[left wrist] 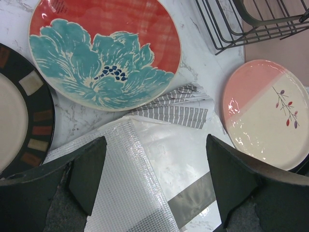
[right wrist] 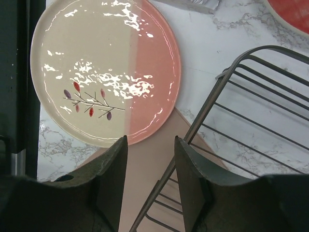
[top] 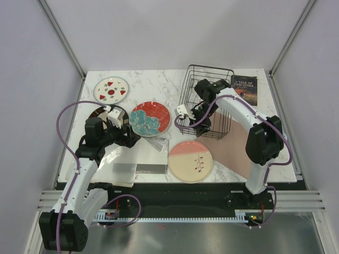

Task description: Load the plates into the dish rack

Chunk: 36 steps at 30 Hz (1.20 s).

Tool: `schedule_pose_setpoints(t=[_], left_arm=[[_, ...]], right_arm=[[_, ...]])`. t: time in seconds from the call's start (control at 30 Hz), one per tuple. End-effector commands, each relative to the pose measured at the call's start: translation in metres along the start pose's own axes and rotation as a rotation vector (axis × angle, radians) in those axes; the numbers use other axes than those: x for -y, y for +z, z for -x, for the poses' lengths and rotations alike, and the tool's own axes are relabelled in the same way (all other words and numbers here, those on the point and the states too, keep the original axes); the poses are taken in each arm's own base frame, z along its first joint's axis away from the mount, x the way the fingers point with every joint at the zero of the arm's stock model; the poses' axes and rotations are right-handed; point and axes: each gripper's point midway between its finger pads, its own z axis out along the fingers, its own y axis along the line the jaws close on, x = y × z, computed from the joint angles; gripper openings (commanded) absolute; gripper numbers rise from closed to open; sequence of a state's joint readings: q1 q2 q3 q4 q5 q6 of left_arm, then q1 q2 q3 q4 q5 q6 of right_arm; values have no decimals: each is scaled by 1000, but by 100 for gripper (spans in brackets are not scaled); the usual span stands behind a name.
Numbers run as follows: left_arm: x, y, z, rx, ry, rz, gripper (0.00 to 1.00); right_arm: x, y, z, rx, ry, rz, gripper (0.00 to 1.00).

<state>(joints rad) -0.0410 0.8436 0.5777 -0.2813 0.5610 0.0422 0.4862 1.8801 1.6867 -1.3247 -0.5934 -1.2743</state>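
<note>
The left gripper [left wrist: 154,145] gapes wide, holding nothing, above a silvery grid-textured pouch [left wrist: 140,169] on the veined white marble table [top: 153,82]; the right gripper [right wrist: 150,142] stands partly open, its 2 dark fingers straddling a rim wire of the black wire dish rack [top: 193,79] without clamping it; all 4 round plates lie flat outside the rack: the glossy pink-and-cream twig plate [right wrist: 106,67] beside a matte pinkish-brown mat [top: 233,151], the red plate with teal flower [left wrist: 104,53], the dark-rimmed cream plate [left wrist: 29,121], the white fruit-marked plate [top: 111,89].
</note>
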Motion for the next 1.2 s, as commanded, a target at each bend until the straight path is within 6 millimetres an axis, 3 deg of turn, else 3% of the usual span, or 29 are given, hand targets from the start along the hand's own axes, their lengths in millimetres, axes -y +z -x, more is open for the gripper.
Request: schedule_pose_setpoints(t=[0.0, 0.1, 0.27, 0.4, 0.57, 0.83, 0.93, 0.97, 1.17], left_arm=[[5, -2, 26, 69, 66, -28, 90], [6, -3, 27, 74, 63, -29, 90], [7, -3, 23, 64, 65, -35, 90], [9, -1, 22, 61, 50, -47, 90], [11, 0, 26, 70, 55, -56, 90], [8, 0, 29, 76, 57, -41, 90], [9, -1, 30, 78, 55, -39, 90], [9, -1, 29, 79, 53, -38, 90], [8, 0, 22, 68, 42, -34, 90]], right_arm=[[2, -3, 2, 11, 72, -35, 51], [6, -8, 6, 39, 58, -59, 48], [6, -35, 23, 99, 38, -158, 47], [9, -42, 21, 105, 40, -227, 50], [13, -26, -3, 40, 91, -221, 54], [30, -4, -20, -12, 150, -190, 54], [36, 1, -25, -25, 158, -189, 44], [37, 2, -25, -26, 159, -191, 33], [30, 2, -5, -61, 12, -202, 5]])
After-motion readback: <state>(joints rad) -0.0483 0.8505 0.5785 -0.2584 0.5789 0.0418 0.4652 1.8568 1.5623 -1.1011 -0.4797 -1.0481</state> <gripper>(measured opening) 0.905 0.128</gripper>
